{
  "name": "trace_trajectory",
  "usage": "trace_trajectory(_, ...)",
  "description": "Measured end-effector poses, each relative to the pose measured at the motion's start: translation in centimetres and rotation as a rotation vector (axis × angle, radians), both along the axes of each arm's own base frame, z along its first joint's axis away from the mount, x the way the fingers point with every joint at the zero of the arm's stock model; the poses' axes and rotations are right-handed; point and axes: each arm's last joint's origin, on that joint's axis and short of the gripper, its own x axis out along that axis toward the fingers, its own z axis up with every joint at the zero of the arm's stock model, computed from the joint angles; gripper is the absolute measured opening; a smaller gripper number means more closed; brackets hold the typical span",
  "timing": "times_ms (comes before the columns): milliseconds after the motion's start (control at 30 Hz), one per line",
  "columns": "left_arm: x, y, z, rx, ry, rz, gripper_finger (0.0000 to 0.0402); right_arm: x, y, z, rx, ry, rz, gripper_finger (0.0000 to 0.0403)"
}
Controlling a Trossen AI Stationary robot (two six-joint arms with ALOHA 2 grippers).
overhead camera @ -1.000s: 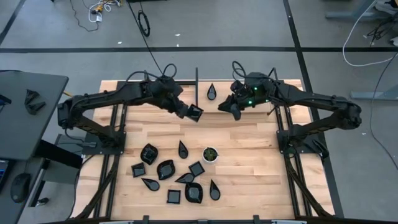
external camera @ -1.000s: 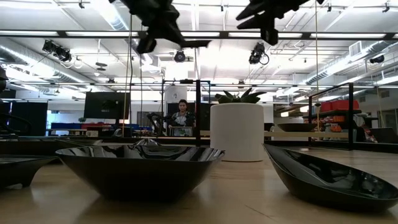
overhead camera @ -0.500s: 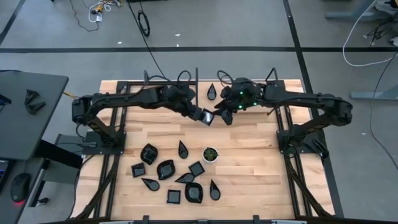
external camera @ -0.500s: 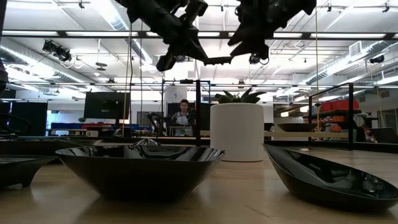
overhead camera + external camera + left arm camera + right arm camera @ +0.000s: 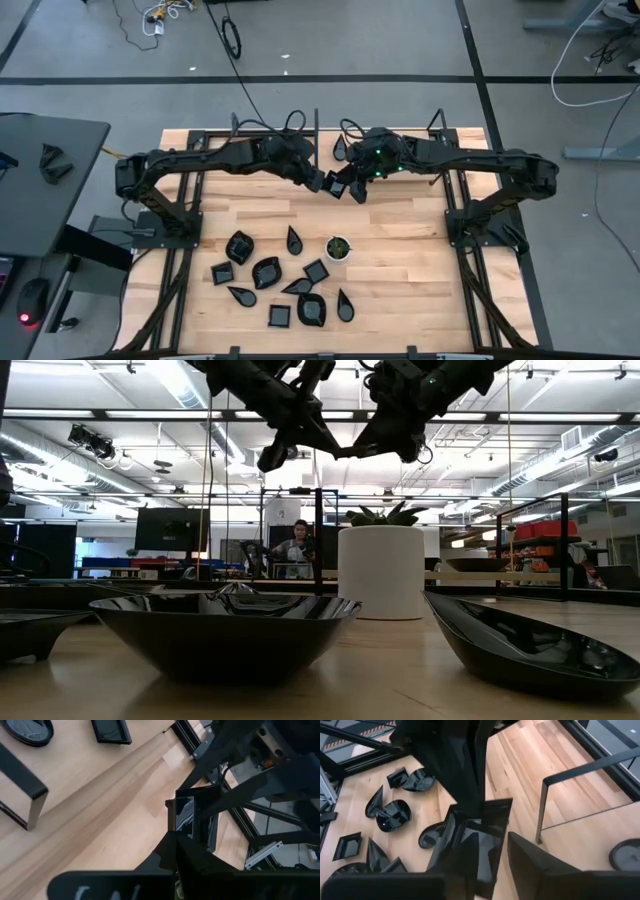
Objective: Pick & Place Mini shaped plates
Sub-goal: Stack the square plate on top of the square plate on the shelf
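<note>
Handover is what the pose suggests: a square mini plate (image 5: 336, 187) is held in mid-air above the table's far half, between the two grippers. The left gripper (image 5: 322, 183) is clamped shut on one edge of it. The right gripper (image 5: 352, 186) has been brought in from the opposite side, fingers set around the plate's other edge; whether they are pressing or just bracketing it can't be told. In the right wrist view the plate (image 5: 470, 842) is seen standing tilted between dark fingers (image 5: 540, 865), w/ the left arm's gripper body above it. In the left wrist view the same plate (image 5: 192, 820) is seen edge-gripped, w/ the right arm's structure behind. Plate is prob. kept tilted so a free rim is offered to the other jaws.

The remaining mini plates (image 5: 265, 271) lie clustered on the near half of the wooden table (image 5: 400, 290), approx. beside a small white cup (image 5: 338, 247) w/ green inside. One teardrop plate (image 5: 341, 148) sits apart near the far edge, maybe the drop-off area.
</note>
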Motion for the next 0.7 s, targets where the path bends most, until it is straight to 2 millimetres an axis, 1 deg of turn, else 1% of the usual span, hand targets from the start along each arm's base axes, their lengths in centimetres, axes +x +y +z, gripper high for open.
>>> trace_trajectory(300, -0.02, -0.01, -0.03, 0.0, 0.003, -0.001, 0.001, 0.22, -0.04, 0.16, -0.009, -0.026, 0.0, 0.0038)
trace_trajectory(467, 0.0, -0.02, -0.01, 0.001, 0.001, -0.002, 0.0011, 0.19, -0.06, 0.12, -0.01, -0.022, -0.004, 0.0008)
trace_trajectory(600, 0.03, -0.02, 0.04, 0.025, -0.005, -0.022, 0.0018, 0.1, -0.06, 0.03, -0.003, -0.007, -0.008, 0.0005)
trace_trajectory(700, 0.04, -0.01, 0.15, 0.032, -0.014, -0.023, 0.0043, -0.46, -0.37, -0.56, -0.006, 0.072, -0.04, 0.0006)
